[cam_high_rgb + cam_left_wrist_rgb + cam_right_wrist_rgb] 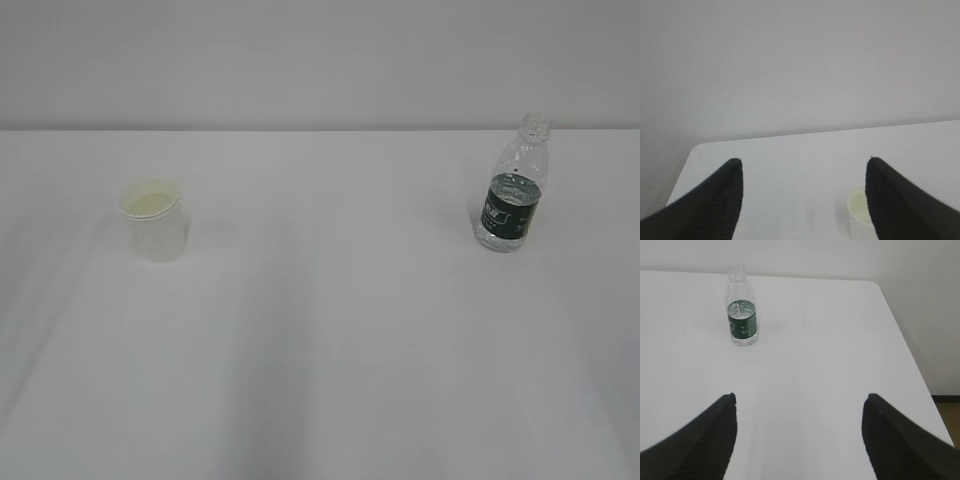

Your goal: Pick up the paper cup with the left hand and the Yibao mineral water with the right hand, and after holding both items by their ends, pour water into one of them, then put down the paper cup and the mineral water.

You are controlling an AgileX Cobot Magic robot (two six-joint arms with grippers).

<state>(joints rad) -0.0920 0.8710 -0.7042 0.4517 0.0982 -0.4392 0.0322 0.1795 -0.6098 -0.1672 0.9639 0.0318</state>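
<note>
A: Okay, quick pass. Where's the paper cup (154,219)?

B: Upright on the white table (330,340), left side of the exterior view. Yibao mineral water (513,186) stands upright well apart, far right, cap looks off, though it's blurry.

A: Left hand (802,172)?

B: Fingers spread wide, nothing between them. Cup sits low, just beside the right finger (900,200), partly hidden.

A: Right hand (799,405)?

B: Also spread, holding nothing. Bottle is ahead and left of it, near the table's far edge. Neither of the 2 arms shows in the exterior view.
</note>
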